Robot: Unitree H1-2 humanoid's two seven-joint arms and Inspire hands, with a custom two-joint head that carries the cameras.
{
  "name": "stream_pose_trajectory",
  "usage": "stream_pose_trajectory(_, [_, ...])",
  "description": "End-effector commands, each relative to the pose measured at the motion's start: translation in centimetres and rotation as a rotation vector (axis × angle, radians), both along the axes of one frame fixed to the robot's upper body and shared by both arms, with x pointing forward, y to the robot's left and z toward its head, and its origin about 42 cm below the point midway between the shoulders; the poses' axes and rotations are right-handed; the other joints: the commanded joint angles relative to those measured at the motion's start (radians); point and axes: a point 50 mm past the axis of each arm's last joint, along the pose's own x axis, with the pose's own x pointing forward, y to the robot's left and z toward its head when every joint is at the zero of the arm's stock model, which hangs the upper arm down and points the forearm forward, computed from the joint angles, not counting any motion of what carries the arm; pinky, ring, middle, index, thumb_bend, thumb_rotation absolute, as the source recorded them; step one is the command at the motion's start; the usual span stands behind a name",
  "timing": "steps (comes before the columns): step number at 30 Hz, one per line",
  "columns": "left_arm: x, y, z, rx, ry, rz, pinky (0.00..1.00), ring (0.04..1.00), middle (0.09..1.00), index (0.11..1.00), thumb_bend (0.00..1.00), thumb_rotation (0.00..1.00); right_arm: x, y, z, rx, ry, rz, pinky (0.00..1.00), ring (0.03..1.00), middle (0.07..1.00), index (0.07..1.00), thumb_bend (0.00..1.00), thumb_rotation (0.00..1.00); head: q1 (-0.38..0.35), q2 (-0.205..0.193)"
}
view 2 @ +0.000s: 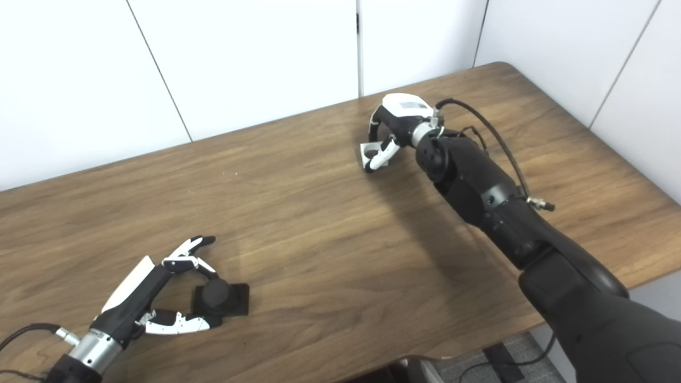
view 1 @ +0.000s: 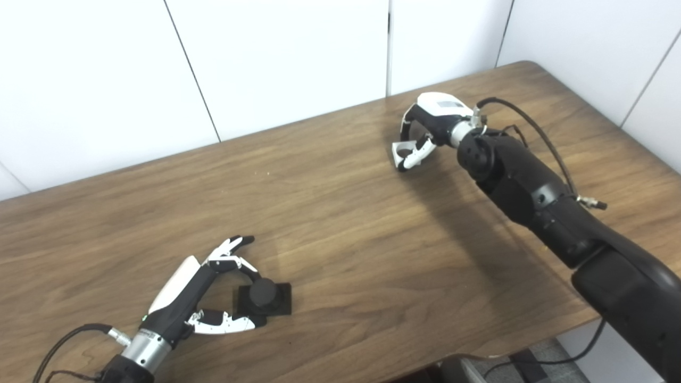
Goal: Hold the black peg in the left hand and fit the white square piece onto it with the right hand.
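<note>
The black peg (view 1: 264, 298), a round post on a flat square base, stands on the table at the lower left. My left hand (view 1: 213, 290) is beside it, a curled finger (view 1: 249, 270) at the post's far side and the thumb (view 1: 229, 323) along the base's near edge; the peg rests on the table. My right hand (view 1: 428, 125) is at the far middle right, its fingers curled down onto the white square piece (view 1: 401, 152), which is pinched between fingers and thumb just at the table surface. The piece also shows in the right eye view (view 2: 368, 153).
The brown wooden table (view 1: 346, 229) runs to a white panelled wall behind. Its right edge and rounded far corner are close to my right arm (view 1: 532, 197). Cables trail from both wrists. A chair shows below the table's front edge.
</note>
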Motion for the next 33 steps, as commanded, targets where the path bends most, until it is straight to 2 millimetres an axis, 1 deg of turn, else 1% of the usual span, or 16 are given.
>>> stream_pose_trajectory(1, [-0.3, 1.4, -1.3, 0.077, 0.088, 0.029, 0.98, 1.000, 0.956, 0.490, 0.52, 0.06, -0.8, -0.8, -0.6, 0.017, 0.026, 0.006, 0.82, 0.862, 0.808, 0.484, 0.51, 0.14, -0.003, -0.001])
stream_pose_trajectory(3, [-0.3, 1.4, -1.4, 0.080, 0.083, 0.027, 0.97, 1.000, 0.953, 0.490, 0.52, 0.06, -0.9, -0.5, -0.3, 0.028, -0.001, 0.030, 0.81, 0.859, 0.803, 0.483, 0.51, 0.14, -0.002, -0.003])
stream_pose_trajectory(8, [-0.3, 1.2, -1.5, 0.074, 0.085, 0.023, 0.97, 1.000, 0.955, 0.490, 0.52, 0.06, -1.2, 0.2, 0.7, 0.053, -0.052, 0.067, 0.85, 0.883, 0.804, 0.482, 0.51, 0.14, 0.013, -0.005])
stream_pose_trajectory(11, [-0.3, 1.1, -1.6, 0.076, 0.083, 0.020, 0.97, 1.000, 0.955, 0.490, 0.52, 0.06, -1.4, 0.6, 1.6, 0.064, -0.089, 0.090, 0.85, 0.890, 0.804, 0.481, 0.51, 0.14, 0.015, -0.005])
stream_pose_trajectory(15, [-0.3, 1.1, -1.7, 0.082, 0.086, 0.018, 0.97, 1.000, 0.956, 0.490, 0.52, 0.06, -1.5, 1.2, 2.9, 0.049, -0.130, 0.123, 0.86, 0.896, 0.811, 0.481, 0.51, 0.14, 0.026, -0.012])
stream_pose_trajectory(18, [-0.2, 1.1, -1.8, 0.082, 0.088, 0.019, 0.97, 1.000, 0.956, 0.490, 0.52, 0.06, -1.7, 1.7, 3.8, 0.034, -0.144, 0.151, 0.88, 0.904, 0.820, 0.482, 0.50, 0.15, 0.040, -0.010])
stream_pose_trajectory(20, [-0.2, 1.0, -1.8, 0.081, 0.089, 0.020, 0.97, 1.000, 0.957, 0.490, 0.52, 0.06, -1.8, 2.0, 4.3, 0.031, -0.155, 0.168, 0.88, 0.896, 0.820, 0.482, 0.50, 0.15, 0.048, -0.011])
stream_pose_trajectory(24, [-0.1, 0.8, -2.0, 0.086, 0.090, 0.019, 0.97, 1.000, 0.956, 0.490, 0.52, 0.06, -2.2, 2.9, 5.2, 0.033, -0.183, 0.227, 0.87, 0.886, 0.813, 0.482, 0.50, 0.14, 0.079, -0.026])
stream_pose_trajectory(26, [0.0, 0.7, -2.2, 0.088, 0.090, 0.019, 0.97, 1.000, 0.957, 0.490, 0.52, 0.06, -2.4, 3.3, 5.4, 0.028, -0.188, 0.245, 0.88, 0.897, 0.817, 0.482, 0.50, 0.14, 0.095, -0.028])
stream_pose_trajectory(33, [0.1, -0.1, -2.7, 0.080, 0.091, 0.017, 0.99, 1.000, 0.958, 0.490, 0.52, 0.06, -3.0, 4.5, 5.9, 0.057, -0.211, 0.310, 0.87, 0.896, 0.810, 0.482, 0.50, 0.14, 0.190, -0.022])
